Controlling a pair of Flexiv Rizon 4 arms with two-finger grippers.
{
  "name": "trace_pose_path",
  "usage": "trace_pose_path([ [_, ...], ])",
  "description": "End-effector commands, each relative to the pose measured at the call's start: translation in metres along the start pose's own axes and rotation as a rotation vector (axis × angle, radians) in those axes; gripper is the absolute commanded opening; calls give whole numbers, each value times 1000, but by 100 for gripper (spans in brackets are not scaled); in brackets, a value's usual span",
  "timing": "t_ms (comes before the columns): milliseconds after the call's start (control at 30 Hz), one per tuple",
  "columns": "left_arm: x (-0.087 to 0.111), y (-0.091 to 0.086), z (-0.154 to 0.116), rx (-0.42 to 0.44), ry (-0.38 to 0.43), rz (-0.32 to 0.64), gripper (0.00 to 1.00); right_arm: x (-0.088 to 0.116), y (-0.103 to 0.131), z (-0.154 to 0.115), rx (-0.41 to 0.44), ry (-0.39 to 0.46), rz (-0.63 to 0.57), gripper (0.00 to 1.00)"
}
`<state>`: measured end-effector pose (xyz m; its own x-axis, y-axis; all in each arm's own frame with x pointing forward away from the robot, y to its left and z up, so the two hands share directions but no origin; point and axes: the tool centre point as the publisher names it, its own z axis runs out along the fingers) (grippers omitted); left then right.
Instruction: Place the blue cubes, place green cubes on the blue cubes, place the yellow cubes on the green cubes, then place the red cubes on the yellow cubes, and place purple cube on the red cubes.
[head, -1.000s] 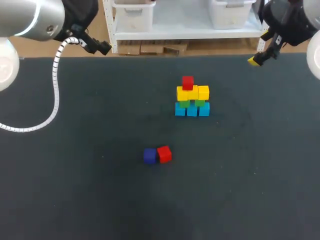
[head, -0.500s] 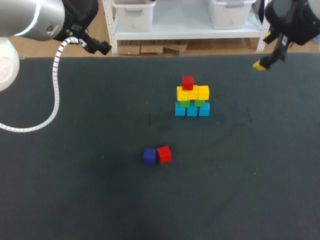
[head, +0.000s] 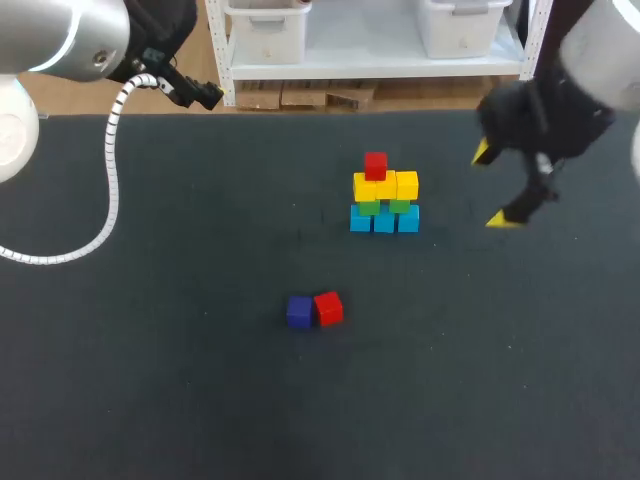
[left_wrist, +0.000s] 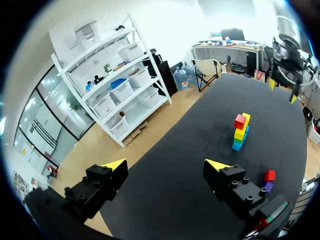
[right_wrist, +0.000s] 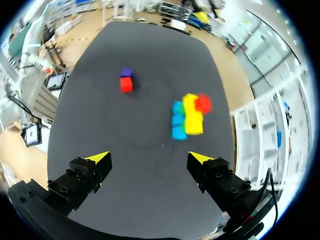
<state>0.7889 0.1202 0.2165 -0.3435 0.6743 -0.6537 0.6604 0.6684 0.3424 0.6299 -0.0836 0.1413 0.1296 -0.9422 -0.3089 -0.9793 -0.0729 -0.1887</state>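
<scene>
Head view: on the dark surface (head: 150, 380) a small stack (head: 385, 195) stands right of the middle, toward the far side. Its bottom row is three blue cubes (head: 384, 221), side by side with small gaps between them. Two green cubes (head: 369, 208) sit on them, and three yellow cubes (head: 385, 186) sit on the green ones. One red cube (head: 375, 165) is on top, over the left part of the yellow row.

The loose red cube (head: 328, 308) lies on the surface nearer than the stack and to its left, well apart from it. The purple cube (head: 299, 311) touches the left side of that loose one.

The right gripper (head: 491, 186) hangs over the surface just to the right of the stack without touching it. Its fingers are wide apart and hold nothing. The left arm (head: 60, 40) sits at the far left corner, well apart from every cube.

Left wrist view shows the left gripper (left_wrist: 165, 164) with its fingers spread wide and nothing between them. The stack and the two loose cubes lie far ahead of it.

Right wrist view has the stack ahead of the right gripper's spread fingers. The loose red cube and the purple cube lie farther ahead, touching each other and well apart from the stack.
</scene>
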Motion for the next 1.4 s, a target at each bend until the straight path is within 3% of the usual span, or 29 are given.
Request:
trace_pose_path([
  [33,1,1,0,4,-3,1,100,-20,6,18,-20,12,-77,100],
  [500,1,1,0,4,-3,1,100,-60,36,78,-120,102,-322,100],
  [1000,1,1,0,4,-3,1,100,-86,38,138,-187,124,-365,100],
  [1267,1,1,0,4,-3,1,100,-104,36,148,-203,146,-410,100],
  [1400,1,1,0,4,-3,1,100,-108,40,154,-278,142,-393,100],
])
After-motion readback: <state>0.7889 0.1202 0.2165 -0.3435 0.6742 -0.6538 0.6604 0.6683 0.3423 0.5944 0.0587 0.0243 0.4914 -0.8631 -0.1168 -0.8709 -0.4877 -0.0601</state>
